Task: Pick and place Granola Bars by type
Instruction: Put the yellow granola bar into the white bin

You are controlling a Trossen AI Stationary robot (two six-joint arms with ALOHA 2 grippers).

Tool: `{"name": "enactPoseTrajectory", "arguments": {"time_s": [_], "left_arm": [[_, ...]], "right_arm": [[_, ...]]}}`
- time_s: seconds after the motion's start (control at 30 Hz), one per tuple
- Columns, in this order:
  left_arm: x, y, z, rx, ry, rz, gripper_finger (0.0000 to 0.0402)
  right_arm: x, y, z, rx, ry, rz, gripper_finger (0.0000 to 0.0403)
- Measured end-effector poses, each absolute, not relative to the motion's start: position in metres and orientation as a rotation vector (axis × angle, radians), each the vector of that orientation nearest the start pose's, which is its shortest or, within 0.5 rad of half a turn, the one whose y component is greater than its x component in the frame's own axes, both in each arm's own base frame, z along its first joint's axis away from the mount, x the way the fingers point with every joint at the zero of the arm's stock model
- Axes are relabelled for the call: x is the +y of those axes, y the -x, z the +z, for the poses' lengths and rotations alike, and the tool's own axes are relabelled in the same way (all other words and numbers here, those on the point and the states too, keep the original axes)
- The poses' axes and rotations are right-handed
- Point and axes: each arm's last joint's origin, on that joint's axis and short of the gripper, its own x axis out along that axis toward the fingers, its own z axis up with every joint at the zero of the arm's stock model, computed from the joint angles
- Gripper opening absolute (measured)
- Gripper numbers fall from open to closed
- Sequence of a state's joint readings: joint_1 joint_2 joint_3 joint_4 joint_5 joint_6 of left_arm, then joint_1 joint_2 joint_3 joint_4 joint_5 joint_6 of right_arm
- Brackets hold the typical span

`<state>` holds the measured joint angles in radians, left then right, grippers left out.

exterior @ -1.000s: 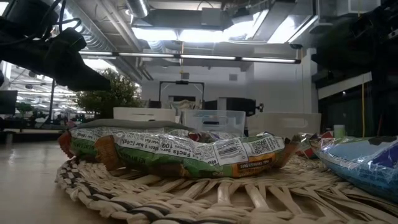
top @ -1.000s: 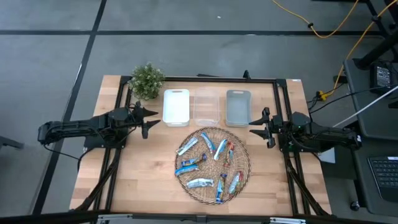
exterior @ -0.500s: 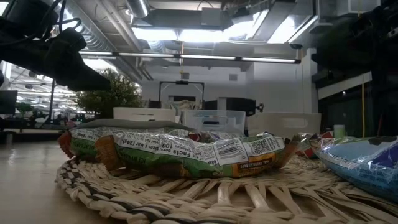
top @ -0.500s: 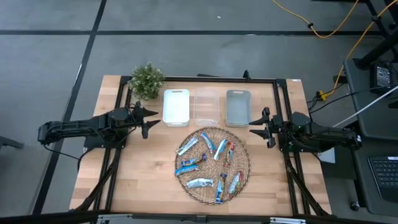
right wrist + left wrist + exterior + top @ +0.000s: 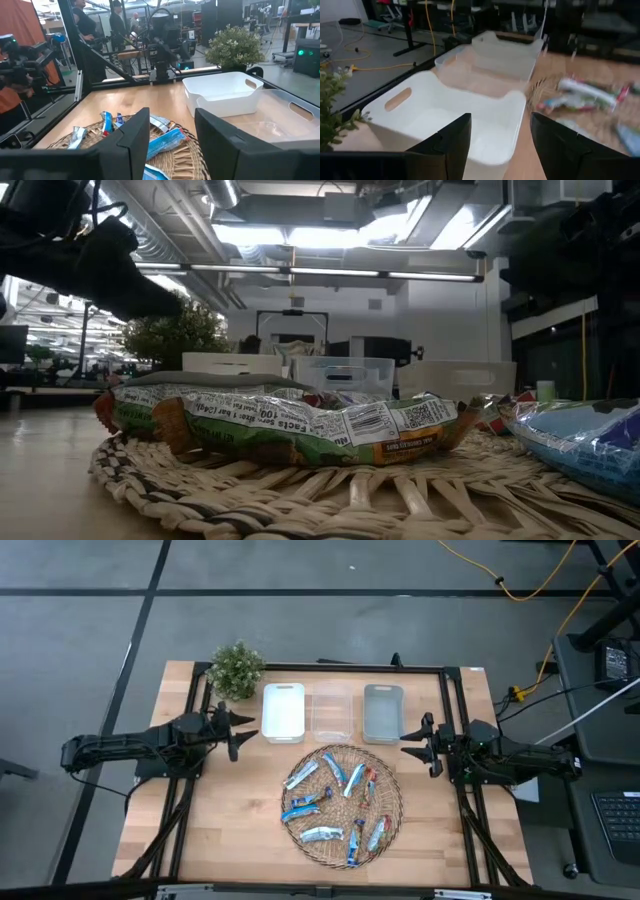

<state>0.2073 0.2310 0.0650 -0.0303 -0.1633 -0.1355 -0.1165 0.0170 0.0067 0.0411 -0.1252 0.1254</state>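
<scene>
On the wicker tray (image 5: 392, 802), Granola Bars (image 5: 322, 836), both grippers apart.

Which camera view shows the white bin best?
The left wrist view shows the white bin best: close, its empty inside and handle slot visible. The high view shows it small from above; the right wrist view farther off; the low view only its rim.

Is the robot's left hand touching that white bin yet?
Apart. In the high view the left hand sits beside the white bin, with bare wooden table visible between its fingertips and the bin's side.
</scene>
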Motion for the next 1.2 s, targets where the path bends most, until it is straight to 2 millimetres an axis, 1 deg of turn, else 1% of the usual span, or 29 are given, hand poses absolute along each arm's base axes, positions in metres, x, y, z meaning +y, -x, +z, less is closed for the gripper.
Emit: {"name": "enactPoseTrajectory", "arguments": {"time_s": [0.07,0.2,0.3,0.37,0.4,0.47,0.57,0.63,0.7,0.77,0.87,0.97,1.03,1.07,1.13,1.2], "left_arm": [[0.027,-0.106,0.168,0.115,0.202,0.388,0.0195],[0.028,-0.107,0.183,-0.08,0.351,0.394,0.0193],[0.027,-0.106,0.202,-0.254,0.373,0.32,0.0195],[0.025,-0.104,0.223,-0.34,0.362,0.267,0.0195],[0.024,-0.103,0.237,-0.372,0.344,0.25,0.0195],[0.021,-0.099,0.276,-0.42,0.282,0.233,0.0195],[0.019,-0.098,0.346,-0.474,0.171,0.224,0.0196],[0.019,-0.102,0.388,-0.472,0.156,0.244,0.0196],[0.02,-0.109,0.42,-0.421,0.152,0.252,0.0196],[0.021,-0.12,0.441,-0.337,0.129,0.248,0.0196],[0.024,-0.14,0.458,-0.21,0.115,0.249,0.0196],[0.027,-0.164,0.458,-0.09,0.095,0.237,0.0196],[0.028,-0.183,0.452,-0.035,0.105,0.207,0.0196],[0.029,-0.193,0.448,-0.01,0.153,0.19,0.0196],[0.027,-0.212,0.441,0.039,0.305,0.15,0.0196],[0.026,-0.23,0.431,0.135,0.445,0.1,0.0196]], "right_arm": [[-0.008,-0.098,0.168,-0.031,-0.122,0.01,0.016],[-0.008,-0.098,0.168,-0.031,-0.123,0.01,0.016],[-0.008,-0.098,0.169,-0.034,-0.16,0.011,0.016],[-0.008,-0.098,0.17,-0.048,-0.215,0.008,0.016],[-0.008,-0.098,0.171,-0.054,-0.233,0.001,0.016],[-0.009,-0.098,0.171,-0.058,-0.258,-0.009,0.016],[-0.009,-0.098,0.174,-0.089,-0.276,-0.006,0.016],[-0.008,-0.097,0.176,-0.112,-0.271,0.003,0.016],[-0.008,-0.097,0.179,-0.142,-0.267,0.008,0.016],[-0.008,-0.097,0.182,-0.166,-0.264,0.012,0.016],[-0.008,-0.096,0.183,-0.183,-0.261,0.014,0.016],[-0.008,-0.096,0.183,-0.185,-0.262,0.014,0.016],[-0.008,-0.096,0.183,-0.185,-0.262,0.015,0.016],[-0.008,-0.096,0.183,-0.185,-0.262,0.015,0.016],[-0.008,-0.096,0.184,-0.189,-0.262,0.016,0.016],[-0.008,-0.096,0.184,-0.191,-0.265,0.017,0.016]]}}
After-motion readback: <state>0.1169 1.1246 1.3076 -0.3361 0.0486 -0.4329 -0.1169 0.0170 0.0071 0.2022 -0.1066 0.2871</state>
